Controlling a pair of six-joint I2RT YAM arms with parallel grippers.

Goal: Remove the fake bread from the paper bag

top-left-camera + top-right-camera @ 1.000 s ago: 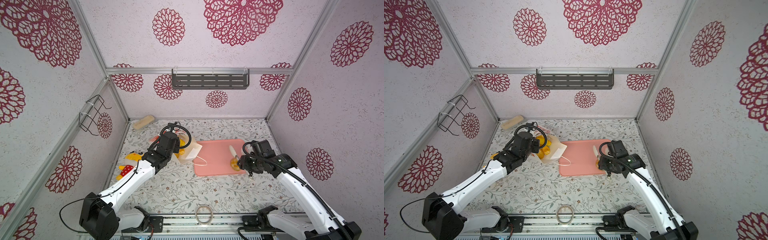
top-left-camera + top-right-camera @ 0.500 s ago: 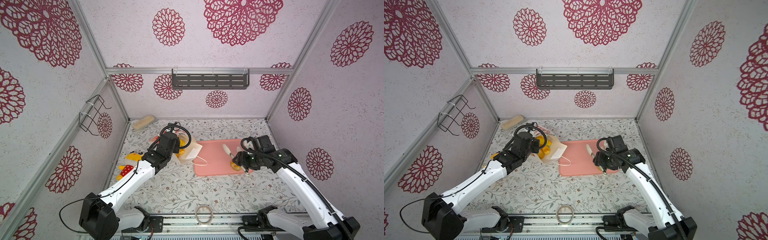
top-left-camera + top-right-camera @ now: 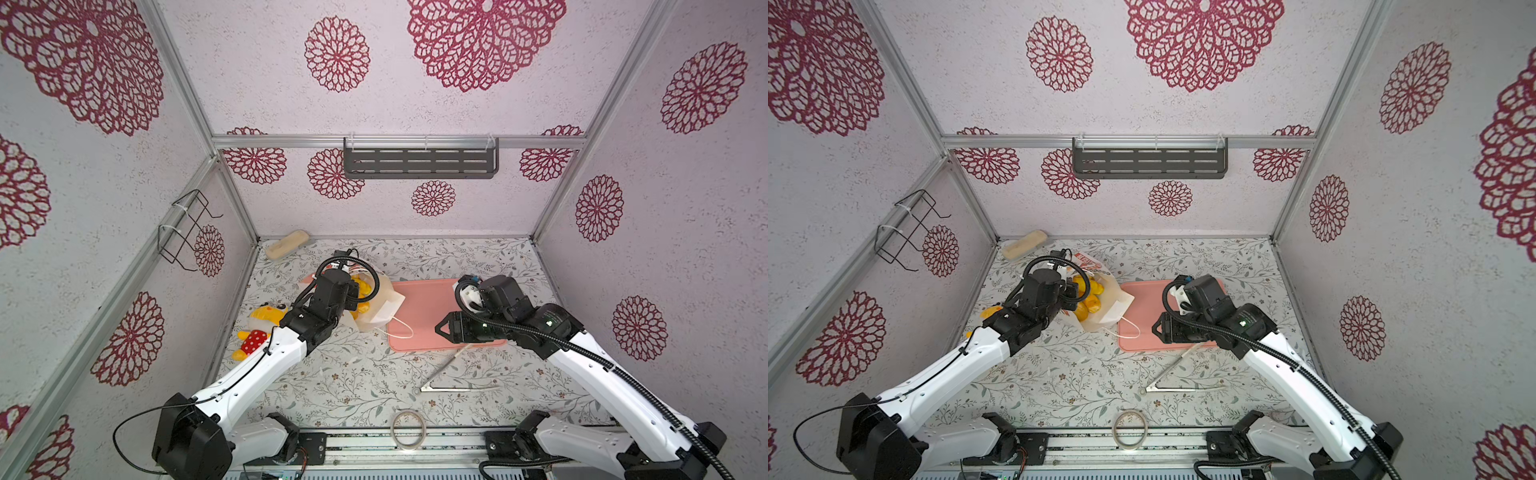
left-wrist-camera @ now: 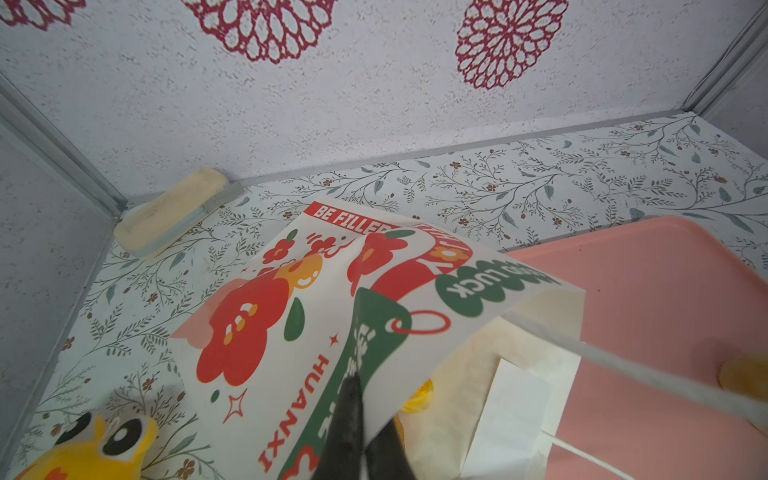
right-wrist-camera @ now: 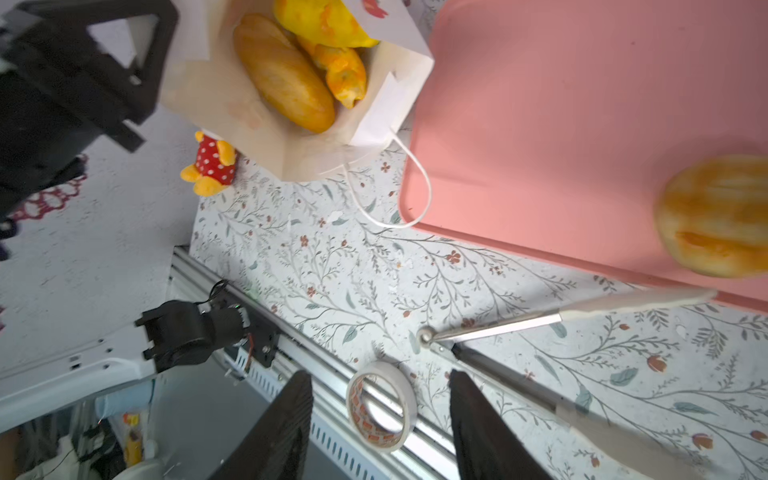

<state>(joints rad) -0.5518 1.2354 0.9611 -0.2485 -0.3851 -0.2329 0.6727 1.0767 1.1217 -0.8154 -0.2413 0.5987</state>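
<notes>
Left claw [image 4: 359, 419] pinches paper bag [image 4: 291, 332]; fake bread [image 5: 282, 70] inside.

Left gripper [image 4: 360, 415] is clamped tight, arm stretched forward; right gripper [image 5: 379, 378] hangs part-open, seemingly empty, pointing inward.

Pink tray [image 3: 424, 307], metal tongs [image 3: 445, 367], tape roll [image 5: 405, 395], plush toy [image 3: 268, 316]

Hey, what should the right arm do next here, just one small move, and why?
Probably swing the right gripper toward the long loaf in the paper bag: its fingers are open and empty, the left gripper pinches the bag's edge, and the loaf lies exposed.
</notes>
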